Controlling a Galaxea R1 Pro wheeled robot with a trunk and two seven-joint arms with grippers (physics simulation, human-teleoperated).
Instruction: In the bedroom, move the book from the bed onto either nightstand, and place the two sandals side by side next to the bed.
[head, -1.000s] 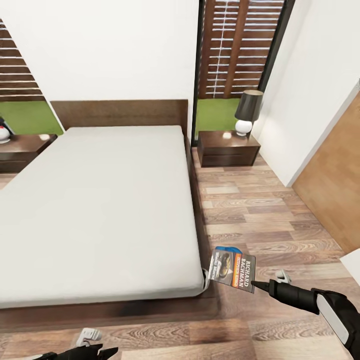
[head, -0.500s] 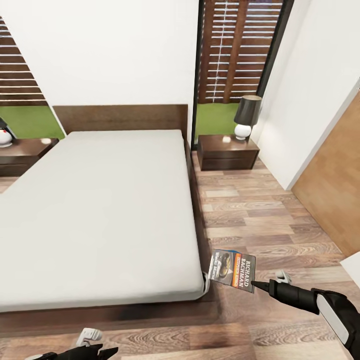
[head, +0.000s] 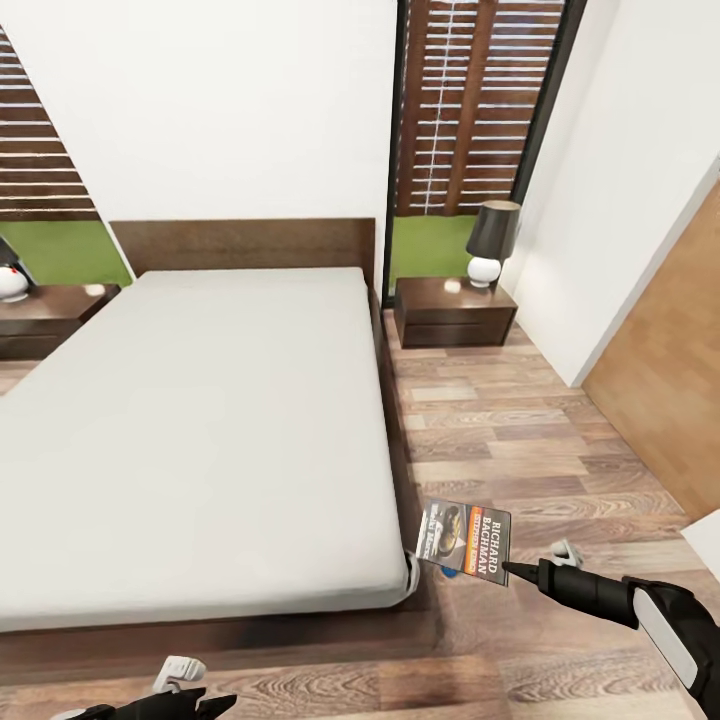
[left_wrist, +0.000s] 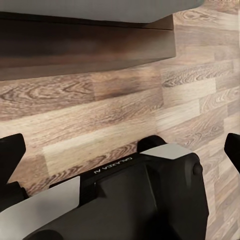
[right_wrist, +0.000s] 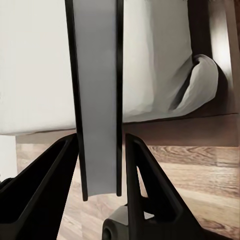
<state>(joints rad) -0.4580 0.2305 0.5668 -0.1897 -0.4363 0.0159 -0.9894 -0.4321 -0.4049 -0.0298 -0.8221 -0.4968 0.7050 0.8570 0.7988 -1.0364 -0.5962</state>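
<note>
1. Dark-covered thick hardcover book (head: 465, 540) with an orange band and white "RICHARD BACHMAN" lettering was off the large white-mattress bed (head: 200, 430), clamped edge-on between my right gripper (right_wrist: 100, 172) fingers, in the air just beside the bed's near right corner.
2. Book part half done, I judged: carried, not yet on a nightstand. The glossy dark reddish-brown wooden nightstand (head: 455, 312) with a black-shaded lamp (head: 492, 240) stood well ahead.
3. A blue patch under the book may be a sandal; I couldn't tell. Sandals still to do.
4. Book's long axis ran roughly bed-to-gripper, cover up, slightly tilted.
5. Left gripper (head: 190, 700) hung low over the wood-plank floor (head: 520, 430), fingers apart, empty.
</note>
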